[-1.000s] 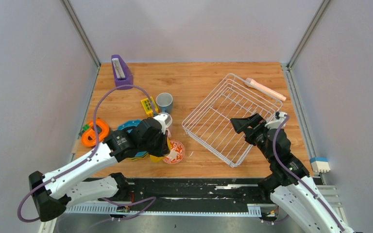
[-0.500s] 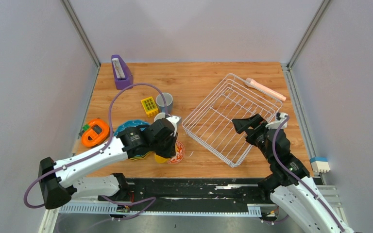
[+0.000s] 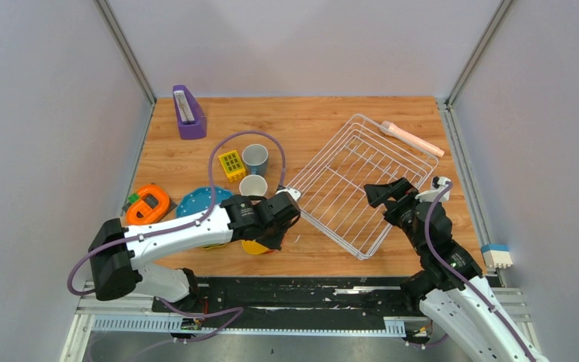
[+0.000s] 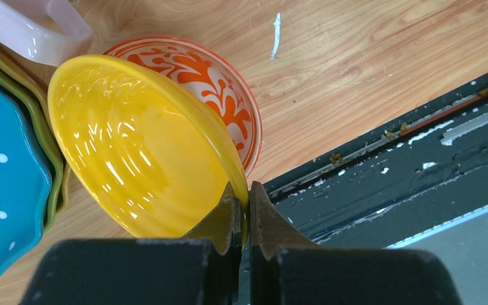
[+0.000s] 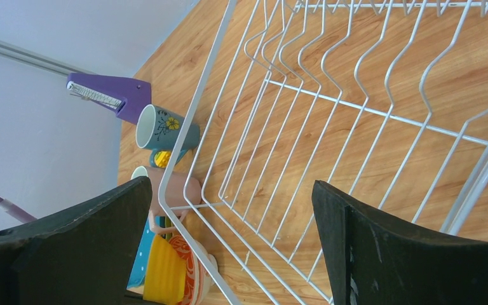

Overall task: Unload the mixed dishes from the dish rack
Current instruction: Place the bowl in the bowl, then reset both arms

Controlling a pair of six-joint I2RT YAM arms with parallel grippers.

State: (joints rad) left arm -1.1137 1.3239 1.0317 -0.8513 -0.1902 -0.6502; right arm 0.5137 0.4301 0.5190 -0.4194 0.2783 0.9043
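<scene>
Wood-grain tabletop (image 3: 309,128) fills the floor of a pale-walled booth. The white wire dish rack (image 3: 319,157) sits skewed at the right, its thin bars and wavy plate slots bare in both the overhead and right wrist views.

Over the last second the left arm has swung down and to the right. It was hunched above the plate stack and now lies stretched low, wrist close to the rack's near-left corner, purple cable looping higher behind it. The left gripper (image 4: 243,213) is pinched shut on the rim of the yellow bowl (image 4: 140,159), which is glossy and ribbed. The bowl tilts over the red-patterned bowl (image 4: 210,82) and leans against the plates.

The right gripper (image 5: 229,216) hovers over the rack's near side, fingers (image 5: 101,235) spread wide and holding nothing.

With the rack bare, I'd say unloading is all but done and only this bowl still needs setting down.

Beside the bowl lies a scalloped blue plate (image 4: 0,190), white-dotted, on a green plate (image 4: 47,146), both smooth and shiny. Farther back stand a blue mug (image 3: 255,158) with a painted flower and a pink mug (image 3: 253,185), both upright. Nearby sit a purple wedge holder (image 3: 188,111), an orange round gadget (image 3: 148,205) and a small yellow grid block (image 3: 231,164).
</scene>
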